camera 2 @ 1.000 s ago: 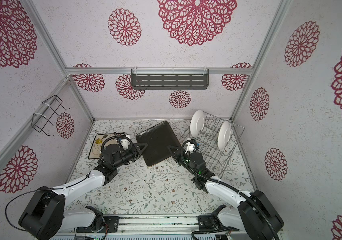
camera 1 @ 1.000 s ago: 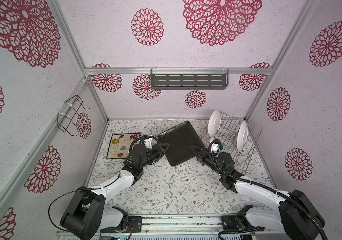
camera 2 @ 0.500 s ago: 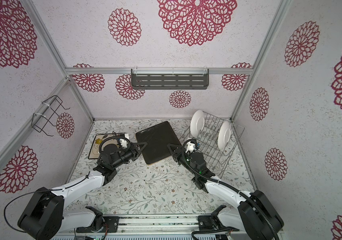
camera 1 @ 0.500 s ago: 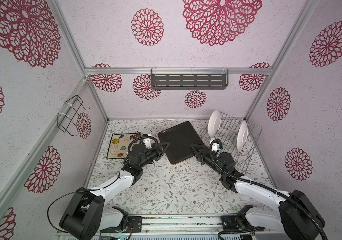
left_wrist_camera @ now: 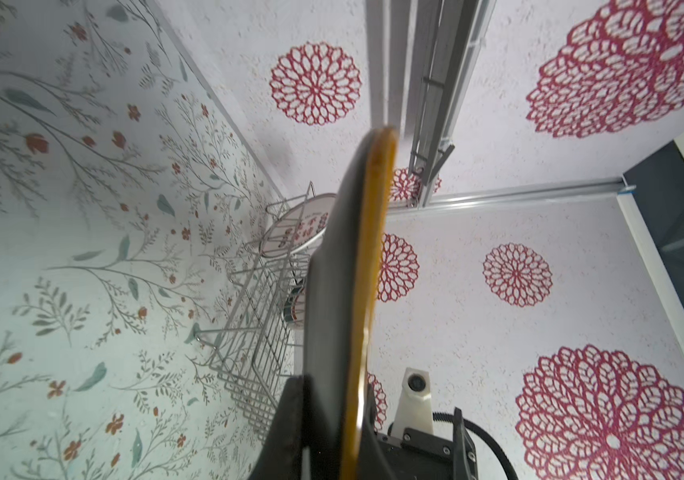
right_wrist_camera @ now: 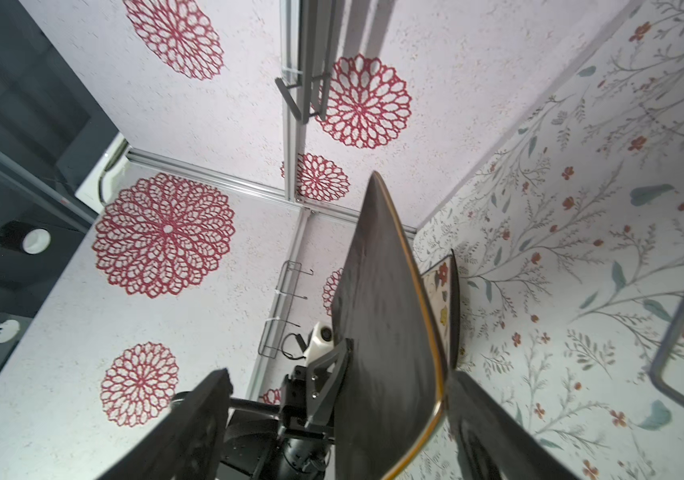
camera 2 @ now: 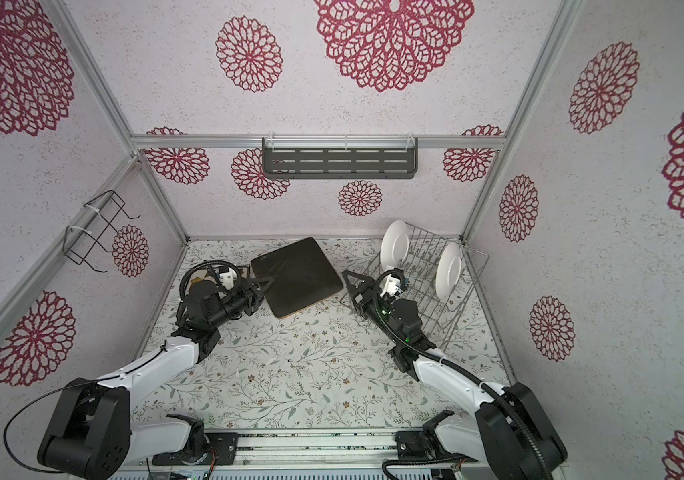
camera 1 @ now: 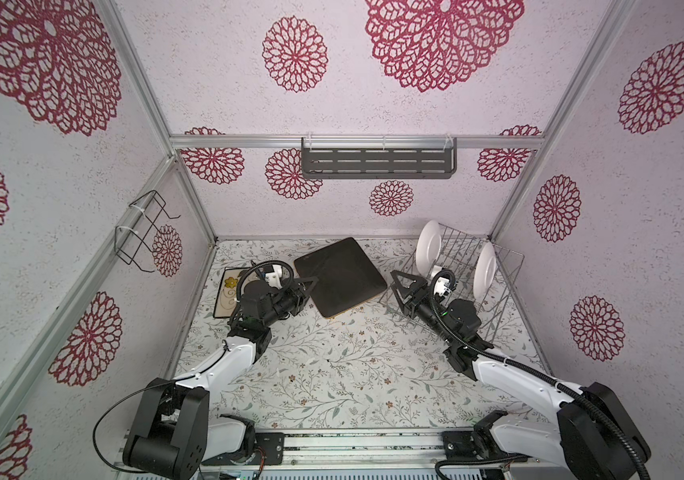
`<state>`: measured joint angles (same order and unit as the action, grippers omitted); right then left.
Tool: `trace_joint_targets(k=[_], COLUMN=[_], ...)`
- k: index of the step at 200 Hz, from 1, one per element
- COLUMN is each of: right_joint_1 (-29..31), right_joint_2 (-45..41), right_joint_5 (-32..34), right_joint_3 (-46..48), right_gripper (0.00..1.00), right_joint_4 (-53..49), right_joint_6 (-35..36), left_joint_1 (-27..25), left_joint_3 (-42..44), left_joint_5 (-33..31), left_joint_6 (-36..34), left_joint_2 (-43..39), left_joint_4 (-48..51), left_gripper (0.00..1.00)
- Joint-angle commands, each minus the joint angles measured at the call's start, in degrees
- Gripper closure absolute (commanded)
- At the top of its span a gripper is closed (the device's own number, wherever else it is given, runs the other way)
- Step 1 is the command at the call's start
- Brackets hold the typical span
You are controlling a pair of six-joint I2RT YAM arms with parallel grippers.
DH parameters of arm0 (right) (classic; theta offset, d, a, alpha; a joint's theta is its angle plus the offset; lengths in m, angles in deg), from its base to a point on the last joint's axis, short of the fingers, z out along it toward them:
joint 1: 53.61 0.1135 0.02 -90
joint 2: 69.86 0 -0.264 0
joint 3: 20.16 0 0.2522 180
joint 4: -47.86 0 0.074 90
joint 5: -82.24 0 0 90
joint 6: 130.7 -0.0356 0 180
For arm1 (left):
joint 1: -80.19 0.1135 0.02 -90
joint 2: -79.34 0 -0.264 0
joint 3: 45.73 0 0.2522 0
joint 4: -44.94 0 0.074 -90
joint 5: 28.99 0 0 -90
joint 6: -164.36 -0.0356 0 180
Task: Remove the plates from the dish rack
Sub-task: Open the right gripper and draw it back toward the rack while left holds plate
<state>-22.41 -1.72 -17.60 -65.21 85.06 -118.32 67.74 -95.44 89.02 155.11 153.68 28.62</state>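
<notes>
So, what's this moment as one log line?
left jaws: shut on dark square plate | right jaws: open | dish rack: two white plates upright

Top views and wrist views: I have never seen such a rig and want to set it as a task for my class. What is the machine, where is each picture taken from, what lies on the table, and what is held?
Two robot arms stand at the near edge of a flower-patterned table. Each arm ends in a two-fingered gripper. Both top views look down on the whole scene from overhead. Each wrist view comes from a camera mounted on one arm, looking along its gripper.

The left gripper is shut on the edge of a dark-backed square plate and holds it up. The right gripper is open at the plate's opposite corner.

On the right stands the wire dish rack, with two round white plates upright in it. A flowered square plate lies flat at the left.
</notes>
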Motion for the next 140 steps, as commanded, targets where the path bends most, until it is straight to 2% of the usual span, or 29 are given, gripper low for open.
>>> trace_joint_targets(k=[1, 39, 97, 140], right_joint_1=[-0.87, -1.93, -2.11, -1.93], right_joint_2=[-1.57, 0.43, 2.41, 0.51], right_joint_5=[-1.58, -2.01, -1.80, -0.57], right_joint_3=[-2.29, -2.85, -4.82, -6.50], right_gripper=[0.15, 0.14, 0.14, 0.14], right_joint_4=[5.43, 5.50, -0.04, -8.05], right_joint_6=[0.29, -0.03, 1.82, 5.22], left_joint_1=[2.42, 6.49, 9.40, 10.85], left_joint_3=[-4.79, -5.21, -4.93, -2.63], left_joint_5=[2.45, 1.89, -6.92, -17.01], left_joint_6=[1.39, 1.94, 1.78, 1.74], left_joint_2=[-1.68, -0.83, -0.87, -0.83], left_joint_4=[-6.03, -6.11, -3.43, -2.89], left_gripper=[1.00, 1.00, 1.00, 1.00])
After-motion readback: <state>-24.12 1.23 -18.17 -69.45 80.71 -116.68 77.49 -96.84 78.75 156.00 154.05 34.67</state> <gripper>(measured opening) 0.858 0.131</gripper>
